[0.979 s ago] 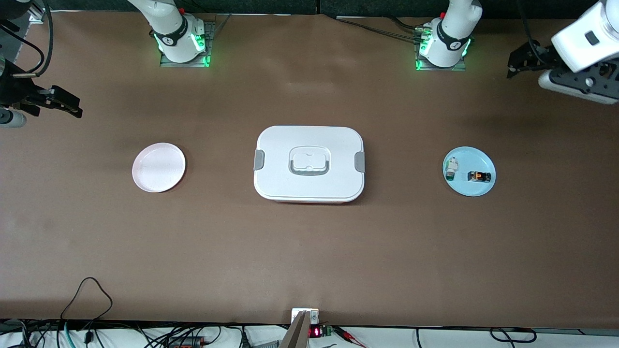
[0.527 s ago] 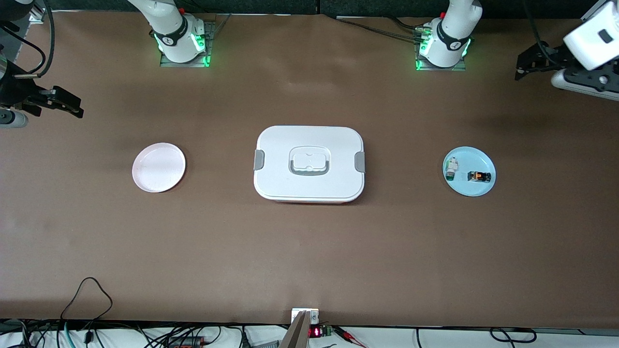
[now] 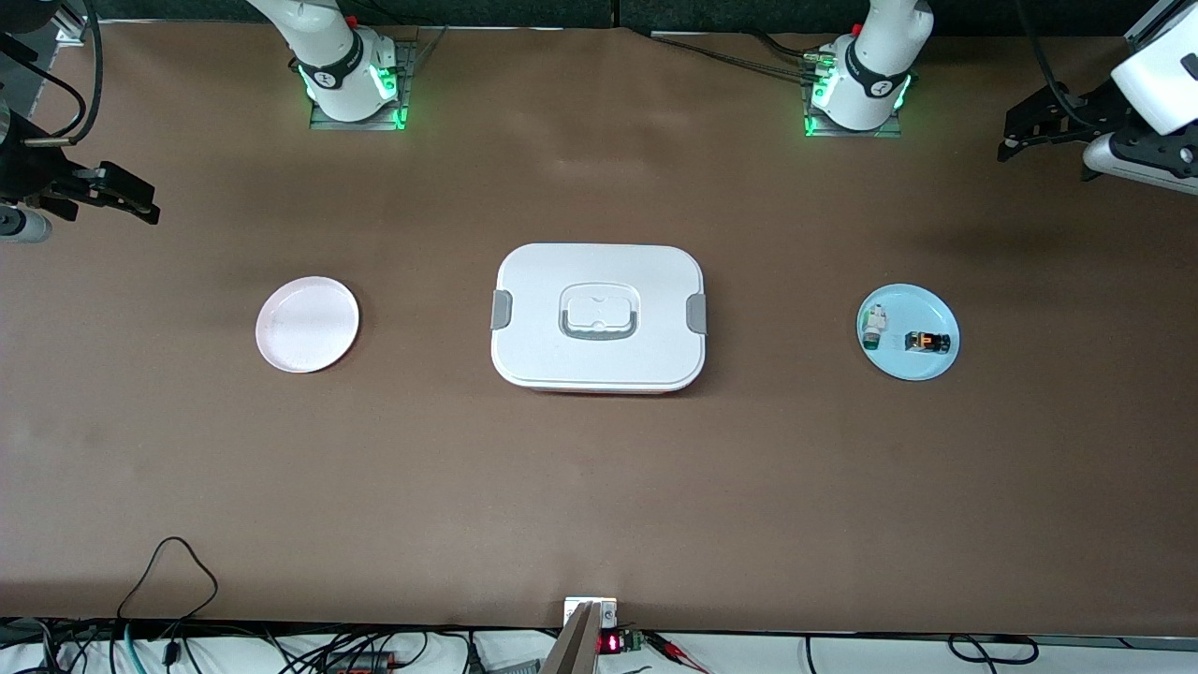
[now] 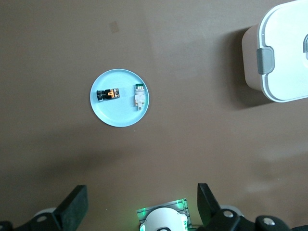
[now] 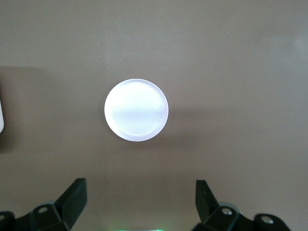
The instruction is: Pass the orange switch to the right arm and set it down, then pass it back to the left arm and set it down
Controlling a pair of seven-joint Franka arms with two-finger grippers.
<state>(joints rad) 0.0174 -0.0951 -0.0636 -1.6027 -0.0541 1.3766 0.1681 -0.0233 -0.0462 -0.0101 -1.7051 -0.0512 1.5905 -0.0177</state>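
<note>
The orange switch (image 3: 927,342) is a tiny black part with an orange face. It lies on a light blue plate (image 3: 913,367) toward the left arm's end of the table, beside a small white-and-green part (image 3: 874,326). The left wrist view shows the orange switch (image 4: 108,94) on that blue plate (image 4: 115,114) from high above. The white box (image 3: 599,316) with grey clips sits mid-table. My left gripper (image 3: 1009,136) hangs open and empty, high over the table's left-arm end. My right gripper (image 3: 150,206) hangs open and empty over the right-arm end.
A pale pink plate (image 3: 307,324) lies bare toward the right arm's end, and the pink plate (image 5: 136,109) fills the middle of the right wrist view. The box's clipped end (image 4: 279,53) shows in the left wrist view. Cables run along the table's nearest edge.
The left arm has drawn back toward its end of the table, its gripper still open. The right arm has barely moved. Nothing on the table has shifted.
</note>
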